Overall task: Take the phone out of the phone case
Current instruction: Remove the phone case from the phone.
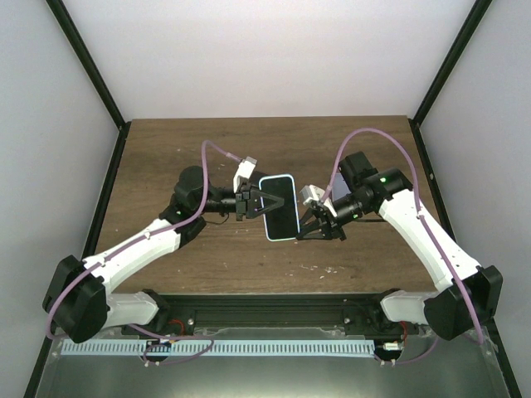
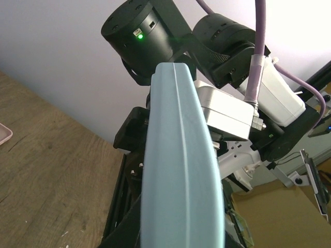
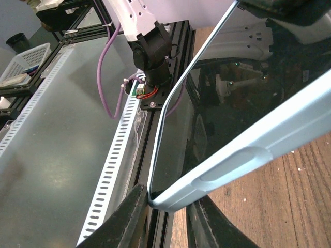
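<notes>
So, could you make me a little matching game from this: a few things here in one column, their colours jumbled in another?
Things:
1. phone case
2. phone screen
3. table
4. cable

Colours:
a. purple
b. brown
c. pale blue
d. black

Pairs: 1-c, 2-d, 3-b, 4-a.

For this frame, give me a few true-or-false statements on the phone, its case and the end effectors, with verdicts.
1. The phone sits between the left end effector and the right end effector. True.
2. The phone is already out of its case. False: the light blue case wraps it.
3. The screen is lit. False: it is dark.
4. The right end effector's fingers straddle a corner of the case. True.
5. The table is white. False: it is brown wood.
</notes>
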You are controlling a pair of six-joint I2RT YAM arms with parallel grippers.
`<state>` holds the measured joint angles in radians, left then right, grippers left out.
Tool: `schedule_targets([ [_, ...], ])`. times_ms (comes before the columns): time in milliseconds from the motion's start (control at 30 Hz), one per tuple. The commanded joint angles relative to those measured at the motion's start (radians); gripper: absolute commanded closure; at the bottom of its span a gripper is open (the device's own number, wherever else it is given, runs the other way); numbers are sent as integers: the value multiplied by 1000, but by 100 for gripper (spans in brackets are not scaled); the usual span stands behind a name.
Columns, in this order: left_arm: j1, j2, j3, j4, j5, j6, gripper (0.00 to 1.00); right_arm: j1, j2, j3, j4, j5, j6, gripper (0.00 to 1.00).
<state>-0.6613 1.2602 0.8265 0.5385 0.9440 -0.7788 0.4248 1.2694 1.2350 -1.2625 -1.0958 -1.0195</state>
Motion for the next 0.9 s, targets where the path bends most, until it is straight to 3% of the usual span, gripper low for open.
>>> schedule_targets([
  [0, -7, 15, 34, 125, 74, -83, 100, 12, 23, 56, 66, 61, -34, 79],
  [867, -57, 37, 78, 22, 120, -98, 100, 35, 52, 163, 175, 307, -216, 85],
])
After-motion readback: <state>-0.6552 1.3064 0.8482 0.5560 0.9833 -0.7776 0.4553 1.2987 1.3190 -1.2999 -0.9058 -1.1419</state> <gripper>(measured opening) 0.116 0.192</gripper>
